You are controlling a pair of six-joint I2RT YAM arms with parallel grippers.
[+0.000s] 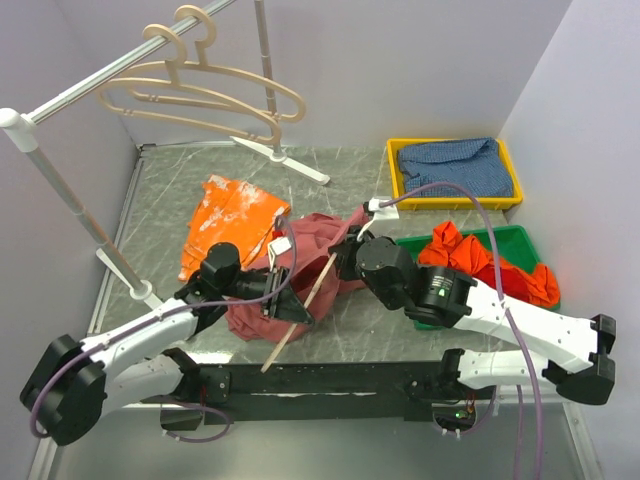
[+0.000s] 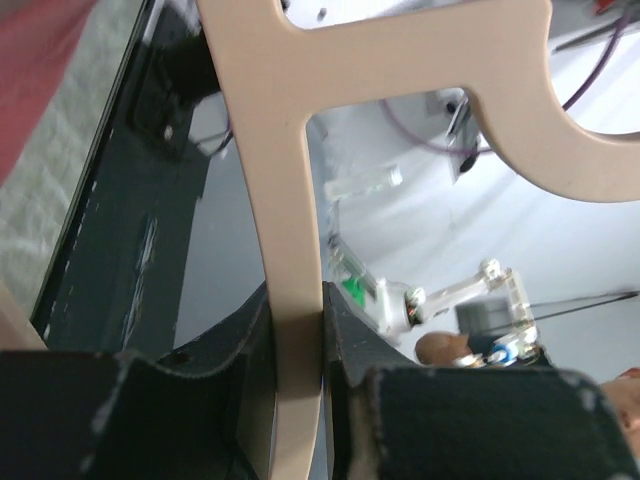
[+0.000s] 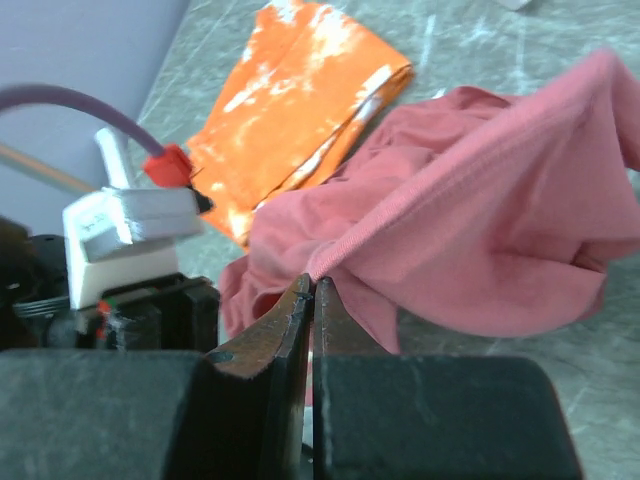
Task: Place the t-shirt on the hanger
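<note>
At table (image 1: pixel 340 180) centre, left gripper (image 2: pixel 297 335) clamps the hanger (image 2: pixel 272 180) bar. Right gripper (image 3: pixel 312 300) pinches a t-shirt (image 3: pixel 480 230) edge. Shirt lies bunched beside the orange cloth (image 1: pixel 235 215), with the hanger slanting over it.

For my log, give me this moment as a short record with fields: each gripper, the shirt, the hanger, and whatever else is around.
left gripper: shut on the hanger
right gripper: shut, pinching a t-shirt edge
t-shirt: bunched on the table between the arms
rail: two spare hangers
beside t-shirt: orange cloth
yellow bin: blue garment
green bin: red-orange garment
</note>
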